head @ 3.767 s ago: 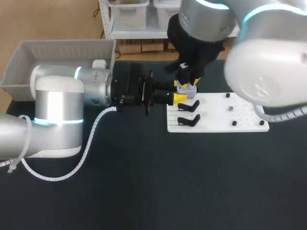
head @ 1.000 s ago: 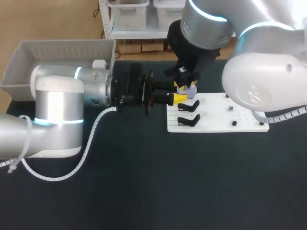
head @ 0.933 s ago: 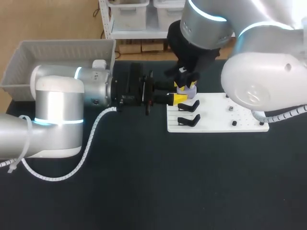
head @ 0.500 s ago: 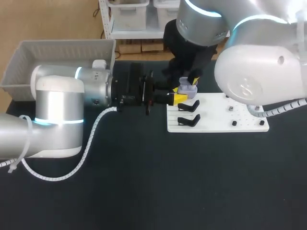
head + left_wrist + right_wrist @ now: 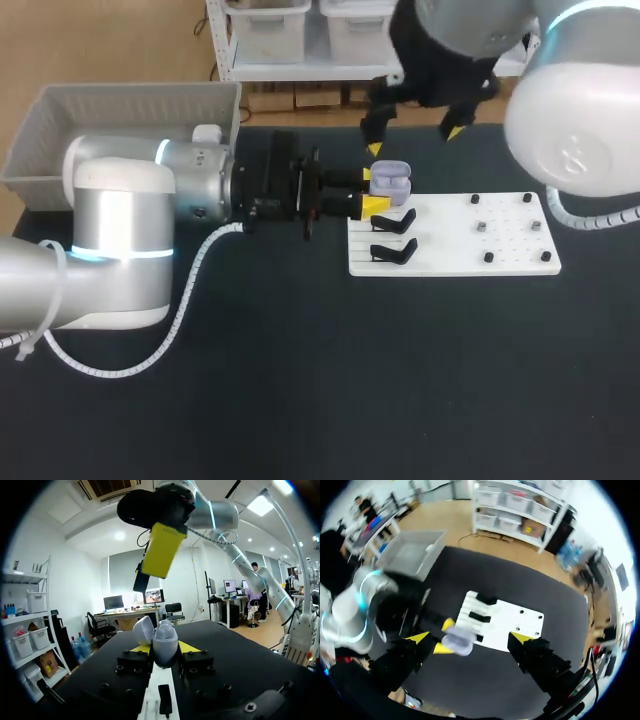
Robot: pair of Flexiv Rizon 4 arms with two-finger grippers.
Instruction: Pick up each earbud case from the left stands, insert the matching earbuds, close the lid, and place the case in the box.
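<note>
A lavender earbud case (image 5: 390,180) is held sideways over the far-left corner of the white board (image 5: 450,262), with my left gripper (image 5: 372,192) shut on it. In the left wrist view the case (image 5: 164,641) sits between the yellow tips of the left gripper (image 5: 165,649), its lid (image 5: 140,629) swung open. My right gripper (image 5: 415,140) hangs open above and behind the case, touching nothing. From the right wrist, the case (image 5: 457,641) lies far below the spread right gripper (image 5: 470,638). One of its yellow fingertips (image 5: 162,550) shows above the case.
Three black stands (image 5: 393,220) (image 5: 393,250) sit on the board's left part. Several small dark pieces (image 5: 480,227) dot its right part. A grey box (image 5: 60,120) stands at the back left, behind my left arm (image 5: 130,230).
My right gripper has opened, let go of the case and risen up and back. The left gripper and the case have stayed where they were.
</note>
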